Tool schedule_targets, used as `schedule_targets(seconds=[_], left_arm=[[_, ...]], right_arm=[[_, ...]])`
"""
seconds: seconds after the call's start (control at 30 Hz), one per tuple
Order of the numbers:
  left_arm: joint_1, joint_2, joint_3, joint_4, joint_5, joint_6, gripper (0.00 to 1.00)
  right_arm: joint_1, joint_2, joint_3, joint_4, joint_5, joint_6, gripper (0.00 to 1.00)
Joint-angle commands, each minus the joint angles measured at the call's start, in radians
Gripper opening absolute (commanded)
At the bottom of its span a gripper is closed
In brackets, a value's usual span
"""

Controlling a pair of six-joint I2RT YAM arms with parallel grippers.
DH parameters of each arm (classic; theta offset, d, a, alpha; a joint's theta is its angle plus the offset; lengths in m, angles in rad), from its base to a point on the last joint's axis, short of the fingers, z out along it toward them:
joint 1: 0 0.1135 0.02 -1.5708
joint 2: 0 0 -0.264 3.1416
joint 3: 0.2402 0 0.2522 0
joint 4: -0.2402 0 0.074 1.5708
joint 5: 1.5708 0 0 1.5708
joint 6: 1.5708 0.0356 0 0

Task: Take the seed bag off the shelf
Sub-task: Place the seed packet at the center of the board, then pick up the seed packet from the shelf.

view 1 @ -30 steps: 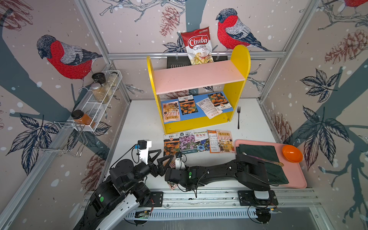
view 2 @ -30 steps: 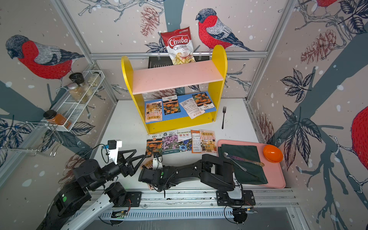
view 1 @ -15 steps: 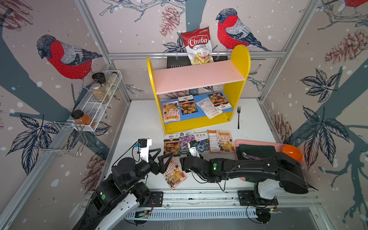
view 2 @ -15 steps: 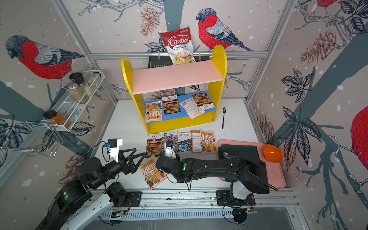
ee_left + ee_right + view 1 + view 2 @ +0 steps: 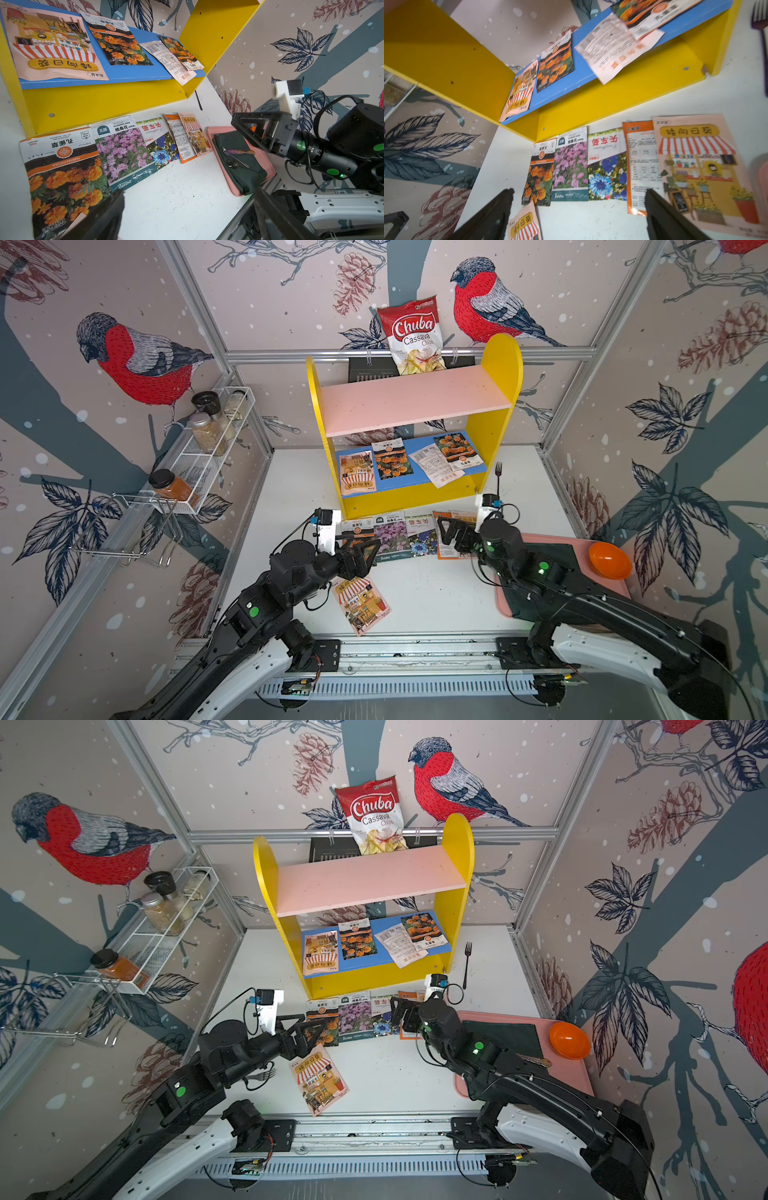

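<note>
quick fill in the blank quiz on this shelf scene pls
The shelf holds ____ seed packets on its blue board.
The orange bowl sits on a ____ tray.
The left claw and right claw are both ____, gripping nothing.
Missing words: four; pink; open.

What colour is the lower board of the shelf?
The lower board is blue; left wrist view shows it best.
</note>
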Motion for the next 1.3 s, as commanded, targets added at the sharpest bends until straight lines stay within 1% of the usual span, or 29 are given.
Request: schedule_targets(seconds=[0.0, 0.07, 0.23, 0.33, 0.43, 0.53, 0.6, 0.73, 0.83, 0.9, 1.07, 1.27], left_arm=[[0.002, 0.034, 0.003, 0.112, 0.025, 0.004, 0.97], [0.003, 0.048, -0.005, 0.132, 0.033, 0.003, 0.97], [0.002, 0.061, -0.006, 0.135, 0.042, 0.009, 0.96], [0.002, 0.059, -0.017, 0.138, 0.048, 0.01, 0.96], [0.002, 0.053, -0.029, 0.141, 0.053, 0.018, 0.97], [0.002, 0.051, -0.031, 0.132, 0.057, 0.036, 0.96], [0.002, 0.048, -0.033, 0.133, 0.06, 0.047, 0.97], [0.002, 0.038, -0.038, 0.13, 0.056, 0.054, 0.96], [0.002, 0.031, -0.042, 0.127, 0.054, 0.055, 0.96], [0.002, 0.026, -0.045, 0.127, 0.053, 0.055, 0.96], [0.002, 0.015, -0.05, 0.126, 0.049, 0.054, 0.96], [0.002, -0.001, -0.06, 0.13, 0.05, 0.046, 0.96]], right_arm=[[-0.122, -0.025, -0.004, -0.003, -0.138, -0.072, 1.0], [-0.205, -0.021, -0.001, 0.009, -0.201, -0.089, 1.0], [-0.406, 0.035, -0.001, 0.096, -0.411, -0.102, 0.99], [-0.487, 0.098, -0.001, 0.172, -0.514, -0.094, 0.96], [-0.527, 0.18, 0.026, 0.216, -0.581, -0.092, 0.92], [-0.538, 0.274, 0.07, 0.257, -0.653, -0.092, 0.9], [-0.535, 0.326, 0.1, 0.274, -0.67, -0.081, 0.88], [-0.535, 0.421, 0.114, 0.371, -0.685, -0.015, 0.79], [-0.528, 0.464, 0.113, 0.429, -0.683, 0.04, 0.72], [-0.522, 0.481, 0.109, 0.465, -0.674, 0.075, 0.7], [-0.512, 0.52, 0.068, 0.602, -0.672, 0.172, 0.59], [-0.491, 0.579, 0.04, 0.729, -0.648, 0.262, 0.5]])
